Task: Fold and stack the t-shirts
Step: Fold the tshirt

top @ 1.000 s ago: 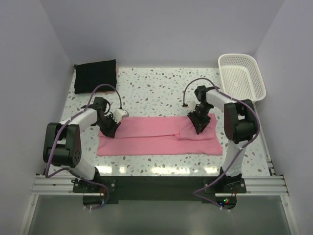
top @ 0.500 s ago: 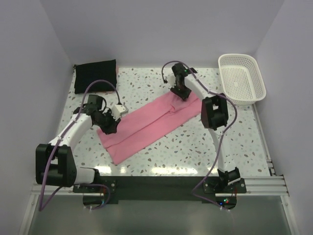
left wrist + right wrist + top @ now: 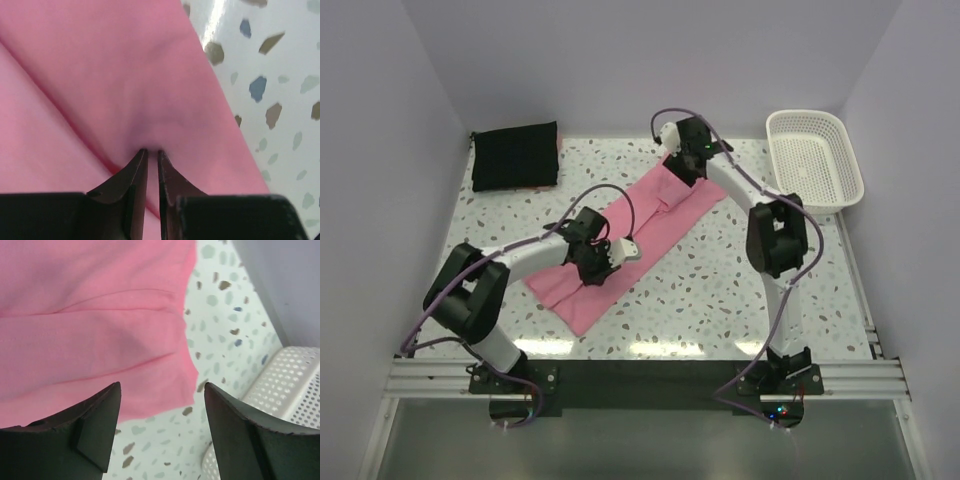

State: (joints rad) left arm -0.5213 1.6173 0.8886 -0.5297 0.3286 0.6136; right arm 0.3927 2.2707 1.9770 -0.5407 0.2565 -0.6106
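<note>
The pink t-shirt [image 3: 660, 215] lies as a long folded strip, running diagonally from near left to far right. My left gripper [image 3: 603, 264] sits low on the strip's near left part. In the left wrist view its jaws [image 3: 151, 150] are shut and empty on top of the pink fabric [image 3: 125, 60]. My right gripper [image 3: 686, 168] is at the strip's far end. In the right wrist view it [image 3: 162, 385] is wide open and empty above the shirt's edge [image 3: 90, 315]. The black folded garment [image 3: 515, 155] lies at the far left corner.
A white lattice basket [image 3: 815, 160] stands at the far right, and its rim shows in the right wrist view [image 3: 290, 385]. Grey walls close in the table on three sides. The speckled tabletop [image 3: 740, 290] is bare at the near right.
The pink strip has swung from lying across the table to a diagonal. My right gripper carried its end far and has opened off it. My left gripper has slid right, still on the strip's near left part.
</note>
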